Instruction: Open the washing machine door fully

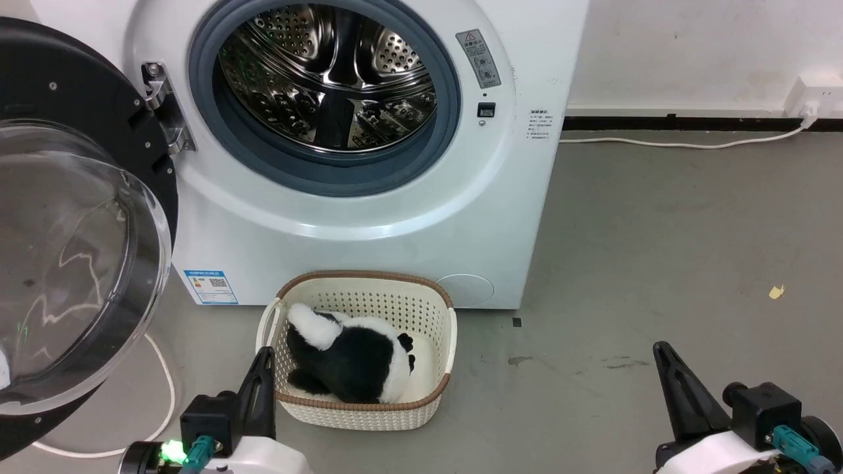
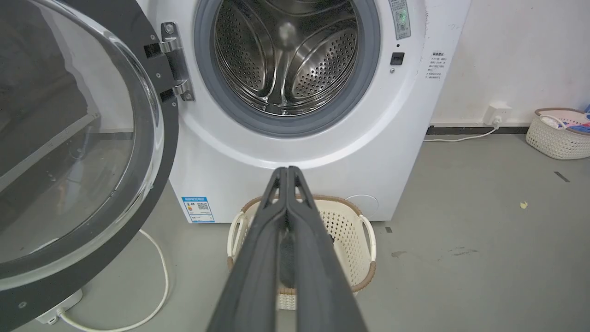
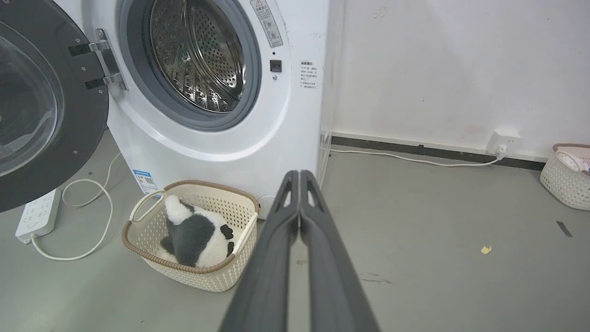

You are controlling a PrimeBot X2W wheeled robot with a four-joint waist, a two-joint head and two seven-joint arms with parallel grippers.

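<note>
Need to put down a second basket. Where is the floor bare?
Bare: the grey floor right of the washing machine, between the wall cable and the right claw. Crowded: the basket with a plush panda fronts the machine; left of it are the open door, a looping cord and a power strip.

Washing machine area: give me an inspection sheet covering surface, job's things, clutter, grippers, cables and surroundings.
Surface: grey floor, a few stains near the machine.
Job's things: washing machine door swung wide open on its hinge; drum exposed, looks empty.
Clutter: basket holding a black-and-white plush toy in front of the machine; yellow scrap on the floor.
Grippers: left gripper and right gripper both shut, holding nothing, apart from the door.
Cables: white cable looping below the door; power strip; cord running to a wall socket.
Surroundings: white wall; second basket.
</note>
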